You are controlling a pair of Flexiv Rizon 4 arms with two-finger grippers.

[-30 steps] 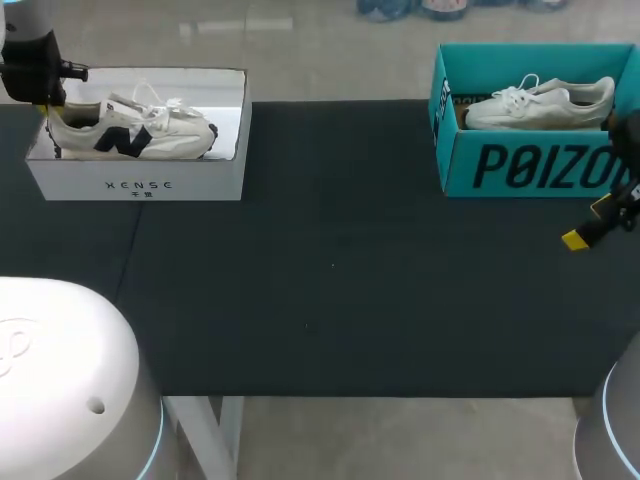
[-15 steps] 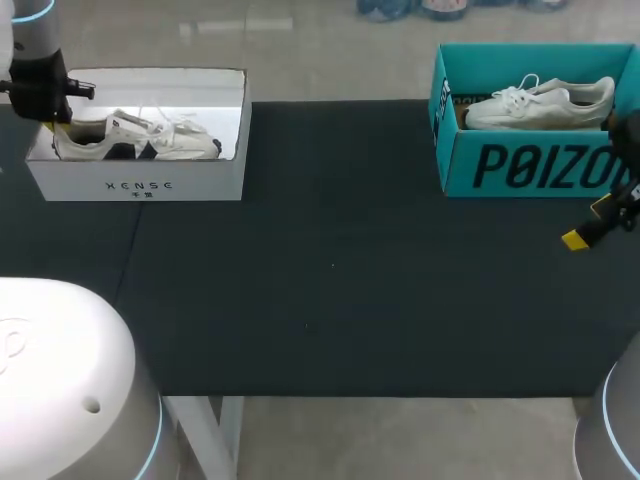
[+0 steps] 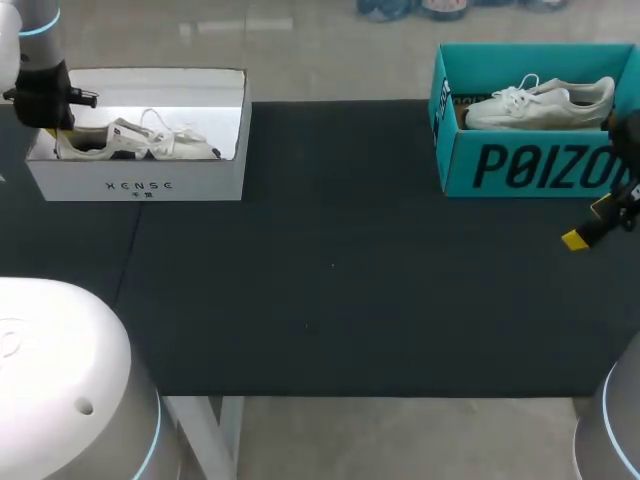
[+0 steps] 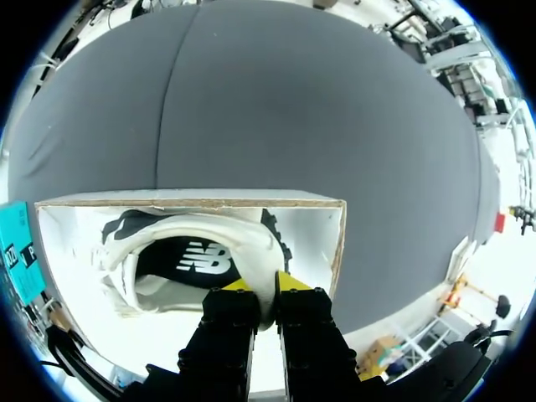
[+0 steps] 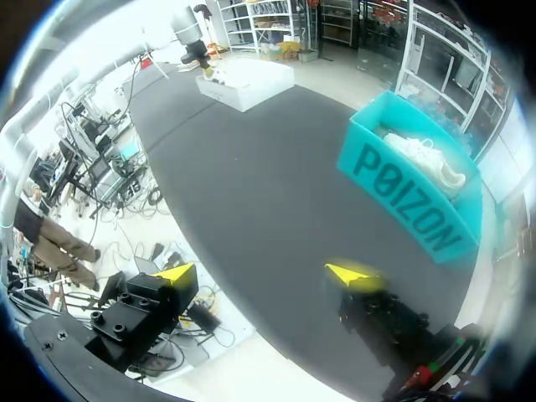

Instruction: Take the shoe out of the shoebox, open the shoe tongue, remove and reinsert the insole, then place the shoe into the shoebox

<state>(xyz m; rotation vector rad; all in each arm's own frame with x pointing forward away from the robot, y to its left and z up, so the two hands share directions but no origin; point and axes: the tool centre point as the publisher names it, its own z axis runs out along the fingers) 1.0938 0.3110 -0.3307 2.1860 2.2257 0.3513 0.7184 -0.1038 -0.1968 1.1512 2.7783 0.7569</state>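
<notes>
Yellow tips on your left end effector (image 4: 266, 289) are pinched nearly together on the heel collar of the shoe (image 4: 193, 251), so it's got a firm hold with only the thin rim of the heel between the fingers.

Big change in the last second: the shoe was up on its side at the rim of the white shoebox (image 4: 335, 243), side logo fully showing from the head view. Now it's sunk down inside, upright, and only the laces and top edge poke above the front wall. The arm barely moved sideways; it mostly just went down at the box's left end.

So I'd say you're at the put-it-back stage and the shoe is basically seated. What's left is letting go and lifting clear without dragging the heel back up.

Your right end effector (image 5: 264, 274) hasn't budged. It's spread wide with nothing in it, hovering over the bench (image 3: 330, 270) just in front of the teal shoebox (image 5: 402, 193), which holds a white sneaker (image 5: 423, 159).
</notes>
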